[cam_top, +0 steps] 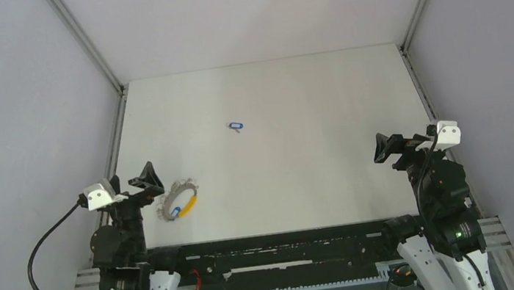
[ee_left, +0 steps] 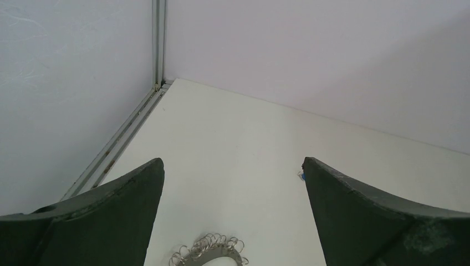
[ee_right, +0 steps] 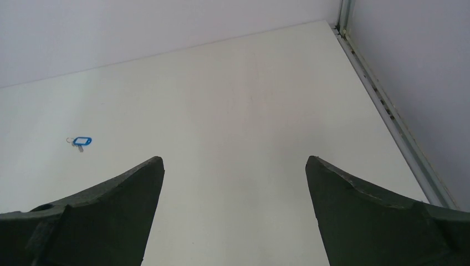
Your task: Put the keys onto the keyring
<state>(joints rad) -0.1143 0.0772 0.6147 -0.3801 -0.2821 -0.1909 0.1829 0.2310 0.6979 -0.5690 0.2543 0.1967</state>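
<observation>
The left gripper (cam_top: 132,184), lower left of the overhead frame, and the right gripper (cam_top: 396,147), lower right, were found spread wide and empty. The keyring (cam_top: 179,201) was noted on the table (cam_top: 317,174) just beside the left gripper. One blue key (cam_top: 237,126) was recorded near centre frame, well apart from it.

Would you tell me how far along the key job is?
Done: perhaps one blue key lies at the keyring; whether threaded, I cannot tell. In hand: nothing; left gripper and right gripper are open, empty. Left: the loose key farther out.
</observation>
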